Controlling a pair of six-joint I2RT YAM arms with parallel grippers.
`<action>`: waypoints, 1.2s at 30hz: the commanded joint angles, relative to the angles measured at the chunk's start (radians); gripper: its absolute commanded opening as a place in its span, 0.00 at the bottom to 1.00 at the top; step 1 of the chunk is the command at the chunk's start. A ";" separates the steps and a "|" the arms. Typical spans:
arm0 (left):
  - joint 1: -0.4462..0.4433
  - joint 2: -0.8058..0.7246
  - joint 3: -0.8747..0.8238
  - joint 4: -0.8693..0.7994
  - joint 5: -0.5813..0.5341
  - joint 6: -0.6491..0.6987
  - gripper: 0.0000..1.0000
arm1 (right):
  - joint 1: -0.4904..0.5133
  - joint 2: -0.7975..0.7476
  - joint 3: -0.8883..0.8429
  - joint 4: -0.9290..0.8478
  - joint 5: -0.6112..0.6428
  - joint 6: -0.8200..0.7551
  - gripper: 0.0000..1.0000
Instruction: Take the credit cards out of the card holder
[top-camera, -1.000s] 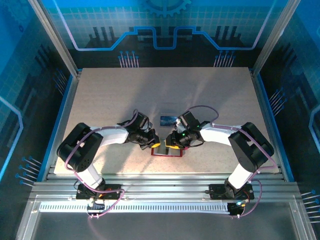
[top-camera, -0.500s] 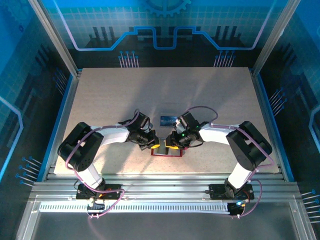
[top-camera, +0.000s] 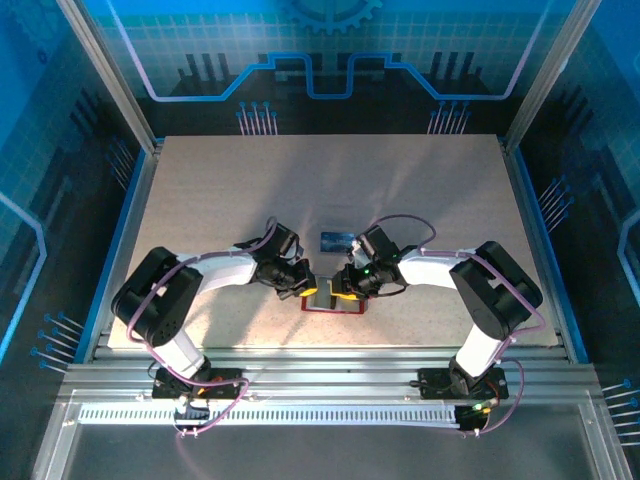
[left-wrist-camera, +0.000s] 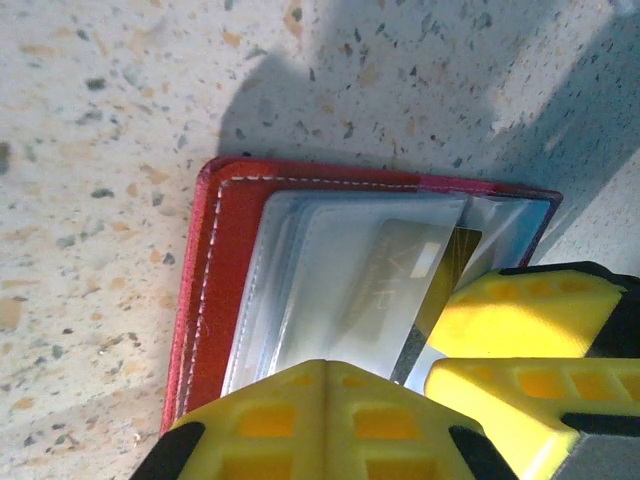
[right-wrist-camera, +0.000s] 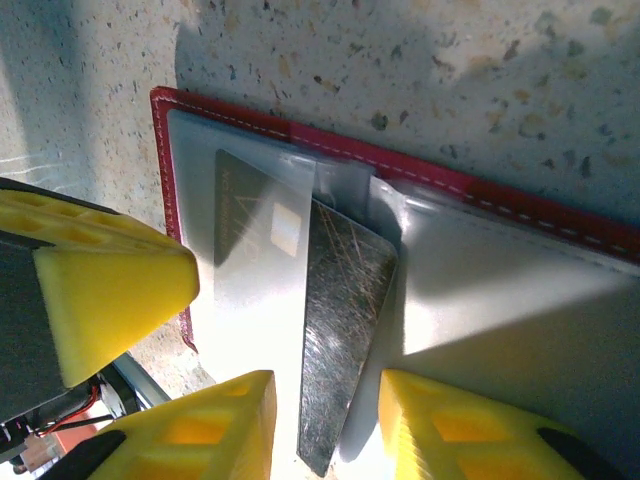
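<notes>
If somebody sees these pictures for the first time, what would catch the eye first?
The open red card holder lies at the near middle of the table. A dark card sticks out of its clear pockets, tilted, between the open yellow fingers of the right gripper. A blue card lies on the table just beyond.

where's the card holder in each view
top external: card holder sits low centre, seen as a thin red edge.
left wrist: centre, lying open, red border to the left.
right wrist: runs from upper left to the right edge.
Shared landmark, both wrist views: the chip card under a clear pocket.
</notes>
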 joint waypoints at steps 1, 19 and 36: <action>-0.006 -0.022 0.030 -0.063 -0.028 0.032 0.01 | -0.001 0.010 -0.013 -0.001 -0.016 0.009 0.33; -0.006 0.032 0.014 -0.034 0.003 0.045 0.00 | -0.004 0.009 -0.025 0.049 -0.045 0.040 0.32; -0.005 0.030 0.015 -0.047 -0.003 0.054 0.00 | -0.010 0.003 -0.032 0.078 -0.058 0.056 0.24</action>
